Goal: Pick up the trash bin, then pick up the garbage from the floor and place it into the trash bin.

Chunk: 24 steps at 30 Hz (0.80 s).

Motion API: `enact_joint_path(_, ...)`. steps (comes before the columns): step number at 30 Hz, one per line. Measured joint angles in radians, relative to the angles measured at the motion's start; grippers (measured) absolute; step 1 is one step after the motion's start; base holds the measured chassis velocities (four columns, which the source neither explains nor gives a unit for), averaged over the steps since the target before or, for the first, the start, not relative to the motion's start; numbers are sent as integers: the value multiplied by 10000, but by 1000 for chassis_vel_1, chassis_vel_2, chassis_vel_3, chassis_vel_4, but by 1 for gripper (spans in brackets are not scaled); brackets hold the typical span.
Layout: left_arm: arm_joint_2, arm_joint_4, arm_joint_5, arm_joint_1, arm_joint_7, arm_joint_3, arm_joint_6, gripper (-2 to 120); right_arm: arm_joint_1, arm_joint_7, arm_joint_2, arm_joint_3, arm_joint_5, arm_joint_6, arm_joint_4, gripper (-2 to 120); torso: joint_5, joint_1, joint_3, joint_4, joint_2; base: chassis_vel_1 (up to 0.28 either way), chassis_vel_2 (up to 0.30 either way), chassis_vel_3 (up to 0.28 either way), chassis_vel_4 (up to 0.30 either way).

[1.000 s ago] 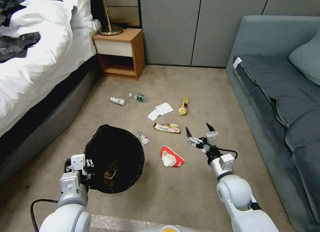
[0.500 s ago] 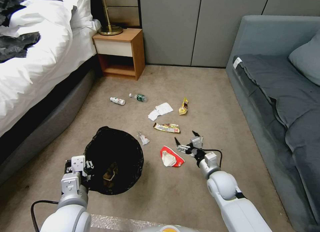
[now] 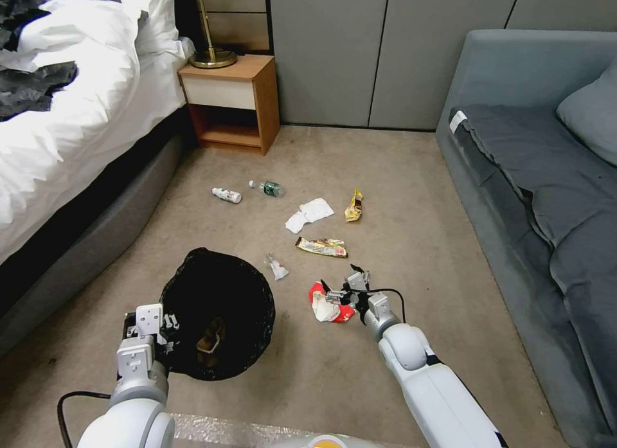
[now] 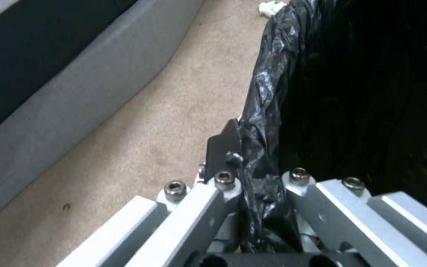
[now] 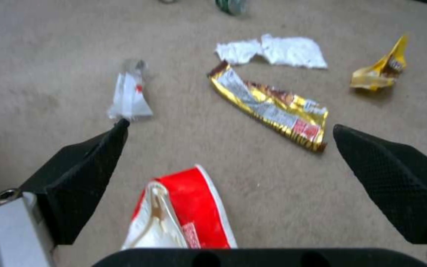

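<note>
The right gripper [image 3: 339, 284] hangs low with jaws spread wide, empty, over the red-and-white wrapper [image 3: 326, 303], a crumpled pack on the carpet [image 3: 398, 197]. The left gripper [image 4: 253, 163] has its jaws clamped on the rim of the trash bin [image 3: 217, 312], whose crinkly black liner folds over the edge. Beyond lie a gold wrapper [image 3: 321, 246], a small clear wrapper [image 3: 277, 267], white paper [image 3: 309, 214], a yellow wrapper [image 3: 353, 205] and two bottles [image 3: 227, 195] near the nightstand [image 3: 230, 101].
</note>
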Motion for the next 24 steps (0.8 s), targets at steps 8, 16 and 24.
enact_joint_path(8, -34, 7, 76, 48, 0, 15, -19, 1, 544, -313, 300, 208, -656, 450, -1512, 100, 0, 0, 0, -1, 0, 0, 0, 0, 0)
enact_joint_path(16, -68, 31, 191, 184, 0, 75, -58, 1, 1063, -481, 774, 631, -1454, 961, -2940, 100, -1, 0, 0, -1, 0, 0, 0, 0, 0)
enact_joint_path(24, -61, 84, 253, 247, 2, 104, -79, 1, 1398, -543, 1123, 1022, -2167, 1315, -3988, 100, 0, 0, 0, -1, 0, 0, 0, 0, 0)
